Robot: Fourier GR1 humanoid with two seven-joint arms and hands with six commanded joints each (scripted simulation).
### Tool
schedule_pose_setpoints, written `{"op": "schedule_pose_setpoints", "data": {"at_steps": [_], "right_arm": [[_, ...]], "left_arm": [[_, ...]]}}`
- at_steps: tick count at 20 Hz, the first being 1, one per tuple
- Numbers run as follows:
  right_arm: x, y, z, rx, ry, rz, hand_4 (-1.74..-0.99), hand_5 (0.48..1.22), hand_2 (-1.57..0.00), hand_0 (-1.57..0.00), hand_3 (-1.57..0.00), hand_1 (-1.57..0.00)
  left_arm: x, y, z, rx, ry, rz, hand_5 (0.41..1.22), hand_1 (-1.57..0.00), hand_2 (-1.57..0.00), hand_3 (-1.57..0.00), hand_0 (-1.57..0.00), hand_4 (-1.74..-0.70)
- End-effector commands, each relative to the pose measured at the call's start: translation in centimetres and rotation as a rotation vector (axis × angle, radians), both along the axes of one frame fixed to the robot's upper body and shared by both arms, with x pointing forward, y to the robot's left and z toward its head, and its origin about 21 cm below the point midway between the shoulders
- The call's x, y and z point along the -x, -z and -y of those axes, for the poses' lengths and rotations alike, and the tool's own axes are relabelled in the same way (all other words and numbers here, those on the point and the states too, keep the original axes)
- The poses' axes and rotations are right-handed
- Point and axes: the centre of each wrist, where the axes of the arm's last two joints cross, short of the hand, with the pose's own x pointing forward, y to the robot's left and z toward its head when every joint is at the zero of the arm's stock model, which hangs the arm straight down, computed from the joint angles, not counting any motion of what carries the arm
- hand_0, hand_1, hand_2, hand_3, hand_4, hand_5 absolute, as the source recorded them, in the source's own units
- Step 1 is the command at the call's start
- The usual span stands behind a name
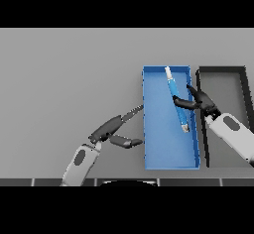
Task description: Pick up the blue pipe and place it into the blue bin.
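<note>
The grey table [64, 79] fills the head view. On its right part lies the blue bin [154, 153], a long open tray set lengthwise away from the robot; just beside it on the right stands a dark bin [223, 70] of like shape. Over the blue bin's upper half is the blue pipe [174, 93] – slim, pale at both tips, tilted a little – within the bin's walls, whether touching its floor I cannot tell. The right hand [198, 100] reaches in across the bin's right wall, fingers open over the pipe's middle. The left hand [111, 129] shows just left of the bin – fingers straight, thumb spread, holding nothing
</note>
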Motion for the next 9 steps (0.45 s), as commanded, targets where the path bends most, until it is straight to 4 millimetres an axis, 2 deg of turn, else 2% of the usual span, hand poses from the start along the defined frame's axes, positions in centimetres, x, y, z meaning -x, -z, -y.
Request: {"op": "schedule_pose_setpoints", "data": {"at_steps": [1,5,9], "right_arm": [[-0.14,0.1,-0.06,0.007,-0.002,0.0,-1.03,0.682,-0.01,-0.02,-0.01,-0.01],[-0.06,-0.37,-0.06,0.012,-0.013,-0.002,-1.022,0.661,-0.01,-0.01,0.0,-0.01],[-0.12,-0.11,-0.28,0.008,-0.025,-0.009,-1.022,0.643,-0.01,-0.01,0.0,-0.01]], "left_arm": [[-0.2,-0.21,0.13,-0.004,-0.004,0.002,0.429,0.0,0.0,0.0,0.0,-0.89],[-0.12,0.34,-0.18,-0.016,-0.011,-0.005,0.431,0.0,0.0,0.0,0.0,-0.88],[-0.54,0.0,0.2,-0.022,-0.01,0.002,0.431,0.0,0.0,0.0,0.0,-0.88]]}}
